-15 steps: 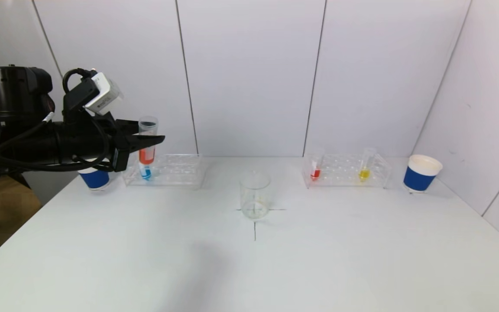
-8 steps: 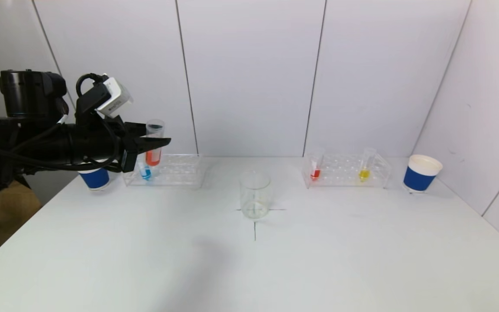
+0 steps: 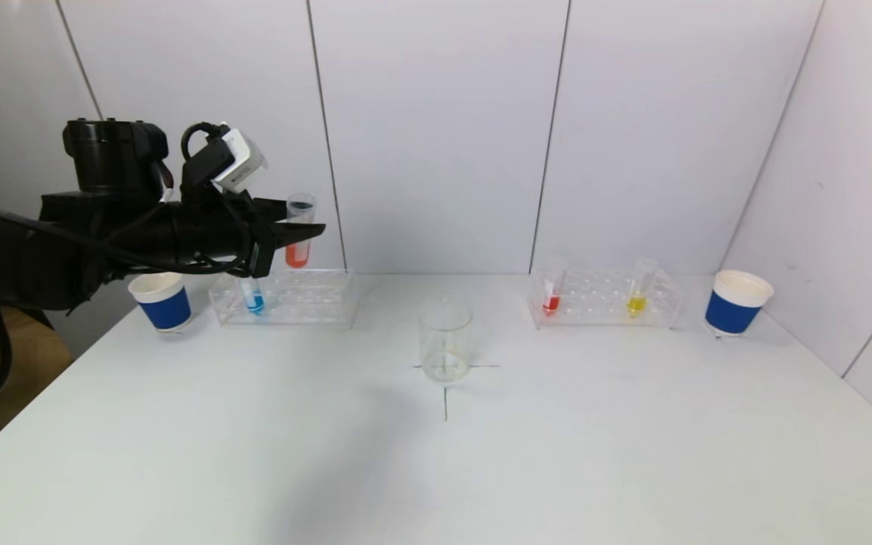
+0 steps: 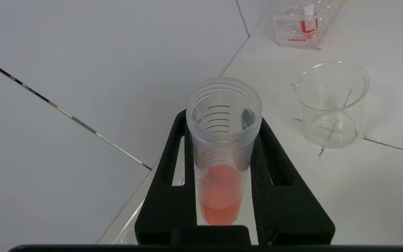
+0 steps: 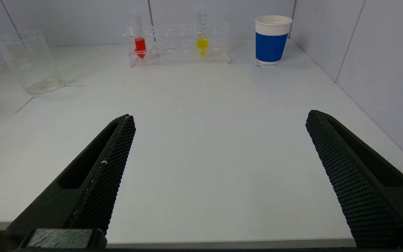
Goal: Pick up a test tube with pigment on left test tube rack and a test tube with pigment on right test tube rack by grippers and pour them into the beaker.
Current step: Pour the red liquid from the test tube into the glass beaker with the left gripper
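Note:
My left gripper (image 3: 301, 231) is shut on a clear test tube with orange-red pigment (image 3: 299, 241), held upright in the air above the left rack (image 3: 307, 299); the left wrist view shows the tube (image 4: 222, 150) between both fingers. A tube with blue pigment (image 3: 253, 300) stays in that rack. The empty glass beaker (image 3: 445, 341) stands at the table's centre cross, to the right of and below the held tube. The right rack (image 3: 602, 297) holds a red tube (image 3: 551, 301) and a yellow tube (image 3: 636, 299). My right gripper (image 5: 219, 120) is open, low near the table's front edge, out of the head view.
A blue and white paper cup (image 3: 162, 300) stands left of the left rack, under my left arm. Another paper cup (image 3: 736, 302) stands right of the right rack. White wall panels close the back and right side.
My left gripper has carried the orange-red tube to the right, away from over the left end of the rack, towards the beaker. The right gripper's earlier state is not shown.

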Motion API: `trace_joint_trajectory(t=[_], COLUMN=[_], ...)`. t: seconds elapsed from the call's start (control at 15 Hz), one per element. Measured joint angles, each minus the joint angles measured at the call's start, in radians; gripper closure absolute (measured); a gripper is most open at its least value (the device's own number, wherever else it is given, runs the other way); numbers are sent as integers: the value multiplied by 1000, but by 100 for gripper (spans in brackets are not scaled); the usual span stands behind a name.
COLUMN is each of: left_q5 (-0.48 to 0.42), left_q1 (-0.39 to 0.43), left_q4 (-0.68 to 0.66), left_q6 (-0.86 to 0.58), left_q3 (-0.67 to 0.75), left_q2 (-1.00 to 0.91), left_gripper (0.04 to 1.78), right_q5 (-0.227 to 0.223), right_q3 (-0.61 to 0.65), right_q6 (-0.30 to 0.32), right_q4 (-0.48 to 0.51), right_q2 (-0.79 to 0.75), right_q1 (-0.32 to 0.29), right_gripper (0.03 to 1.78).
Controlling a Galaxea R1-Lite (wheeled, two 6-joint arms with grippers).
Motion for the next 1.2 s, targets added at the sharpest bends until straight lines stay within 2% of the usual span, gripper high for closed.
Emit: trace_joint_trajectory(t=[0.47,0.73,1.0,1.2], left_q5=[-8,-36,-64,-95], left_q1=[-70,-120,-134,-140], left_q4=[2,27,71,84], left_q6=[20,181,278,365], left_q3=[-389,-558,-731,-790], left_q2=[294,440,553,633], left_gripper=[136,136,136,136], right_q5=[0,0,0,0], right_q3=[0,0,0,0], right_q6=[0,0,0,0], right_q4=[0,0,0,0], right_q2=[0,0,0,0], right_q1=[-1,0,0,0], right_gripper=[4,4,4,4])
